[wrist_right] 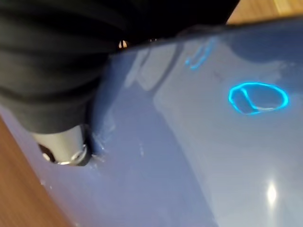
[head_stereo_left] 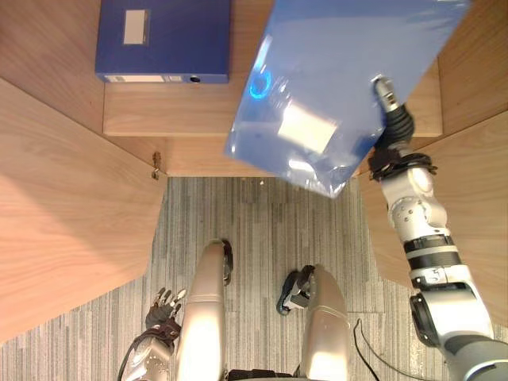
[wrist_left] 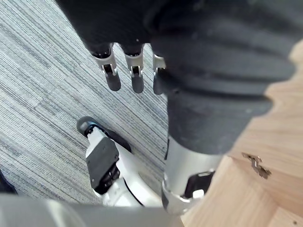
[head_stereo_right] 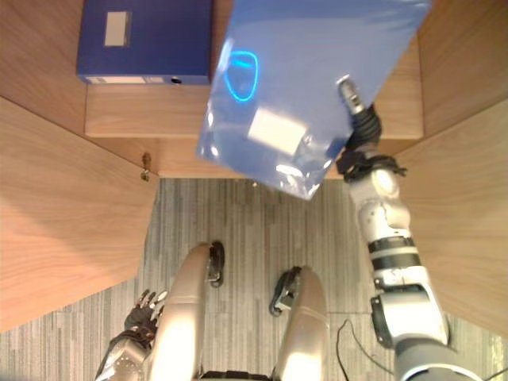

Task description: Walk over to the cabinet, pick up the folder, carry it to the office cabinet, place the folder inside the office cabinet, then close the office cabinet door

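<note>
my right hand [head_stereo_left: 390,107] pinches the folder [head_stereo_left: 333,79] at its edge, thumb on top. the folder is held tilted above the cabinet shelf [head_stereo_left: 182,119] — near a dark blue binder [head_stereo_left: 163,36]. my left hand [head_stereo_left: 165,305] hangs low over the carpet [head_stereo_left: 262,222], fingers relaxed.

Office: wood cabinet [head_stereo_left: 159,111] w/ blue file box [head_stereo_left: 163,40]; grey striped carpet [head_stereo_left: 258,230].
</note>
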Robot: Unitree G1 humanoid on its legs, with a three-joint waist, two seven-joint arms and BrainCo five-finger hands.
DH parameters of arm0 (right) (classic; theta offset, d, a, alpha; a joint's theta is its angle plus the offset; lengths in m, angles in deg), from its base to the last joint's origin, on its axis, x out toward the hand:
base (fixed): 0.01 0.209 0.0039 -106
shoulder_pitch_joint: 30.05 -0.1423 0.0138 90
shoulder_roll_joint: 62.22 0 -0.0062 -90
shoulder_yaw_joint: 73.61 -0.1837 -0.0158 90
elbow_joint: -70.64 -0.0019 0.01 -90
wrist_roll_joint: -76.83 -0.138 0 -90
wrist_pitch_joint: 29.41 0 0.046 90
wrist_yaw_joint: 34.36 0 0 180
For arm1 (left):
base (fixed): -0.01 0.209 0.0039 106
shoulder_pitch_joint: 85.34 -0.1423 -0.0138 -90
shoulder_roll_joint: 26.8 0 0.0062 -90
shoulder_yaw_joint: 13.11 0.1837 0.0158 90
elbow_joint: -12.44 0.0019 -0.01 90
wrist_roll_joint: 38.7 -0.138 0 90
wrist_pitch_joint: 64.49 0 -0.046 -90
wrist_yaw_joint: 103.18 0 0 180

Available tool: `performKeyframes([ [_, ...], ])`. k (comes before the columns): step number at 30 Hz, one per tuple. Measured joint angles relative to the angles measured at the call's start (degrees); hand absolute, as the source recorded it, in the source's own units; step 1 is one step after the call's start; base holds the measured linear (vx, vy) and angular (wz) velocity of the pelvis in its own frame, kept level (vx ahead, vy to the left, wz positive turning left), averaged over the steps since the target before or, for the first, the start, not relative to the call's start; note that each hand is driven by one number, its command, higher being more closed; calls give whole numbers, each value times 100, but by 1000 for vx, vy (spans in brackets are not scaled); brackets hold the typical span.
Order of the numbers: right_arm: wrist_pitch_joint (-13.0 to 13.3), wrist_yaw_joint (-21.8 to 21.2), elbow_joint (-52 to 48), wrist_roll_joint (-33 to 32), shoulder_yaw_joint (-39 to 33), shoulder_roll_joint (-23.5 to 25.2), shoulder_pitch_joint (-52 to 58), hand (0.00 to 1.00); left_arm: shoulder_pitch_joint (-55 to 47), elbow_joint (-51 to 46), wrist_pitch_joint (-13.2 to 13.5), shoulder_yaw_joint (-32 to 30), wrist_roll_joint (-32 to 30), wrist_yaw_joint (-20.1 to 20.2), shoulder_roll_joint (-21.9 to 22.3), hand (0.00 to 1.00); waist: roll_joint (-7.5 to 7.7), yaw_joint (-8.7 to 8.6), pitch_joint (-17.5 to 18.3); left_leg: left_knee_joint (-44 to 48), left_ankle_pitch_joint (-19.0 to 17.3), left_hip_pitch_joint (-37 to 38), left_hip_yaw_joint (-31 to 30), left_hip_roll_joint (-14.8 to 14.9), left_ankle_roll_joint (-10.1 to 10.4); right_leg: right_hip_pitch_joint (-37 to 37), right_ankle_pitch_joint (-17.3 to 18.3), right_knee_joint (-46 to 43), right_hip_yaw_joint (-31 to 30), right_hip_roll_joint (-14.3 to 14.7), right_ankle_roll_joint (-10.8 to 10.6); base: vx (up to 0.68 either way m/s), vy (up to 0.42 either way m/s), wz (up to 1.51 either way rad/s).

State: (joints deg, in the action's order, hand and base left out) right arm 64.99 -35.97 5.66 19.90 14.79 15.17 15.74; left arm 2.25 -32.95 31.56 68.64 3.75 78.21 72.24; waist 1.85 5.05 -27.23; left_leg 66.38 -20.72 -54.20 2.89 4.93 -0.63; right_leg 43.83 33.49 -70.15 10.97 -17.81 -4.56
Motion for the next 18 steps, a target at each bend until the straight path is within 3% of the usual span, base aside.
performKeyframes([
  [8,182,663,865,-987,-469,35,-845,100,-93,187,-67,4,9,-187,177,0,-27,99,14,162,22,-214,-32,-81,-40,147,10,-177,20,-108,5,-42,38,7],
  [12,359,1047,1470,-1524,-855,31,-1747,100,-114,193,-69,24,8,-269,259,0,-177,188,109,211,48,-397,-46,-140,-67,305,13,-257,68,-199,10,-11,16,7],
  [18,426,1612,1812,-2075,-1037,34,-2320,100,-167,51,-63,56,4,-498,362,0,-356,293,210,228,68,-452,-101,-188,-57,295,29,-278,142,-243,26,-18,8,6],
])
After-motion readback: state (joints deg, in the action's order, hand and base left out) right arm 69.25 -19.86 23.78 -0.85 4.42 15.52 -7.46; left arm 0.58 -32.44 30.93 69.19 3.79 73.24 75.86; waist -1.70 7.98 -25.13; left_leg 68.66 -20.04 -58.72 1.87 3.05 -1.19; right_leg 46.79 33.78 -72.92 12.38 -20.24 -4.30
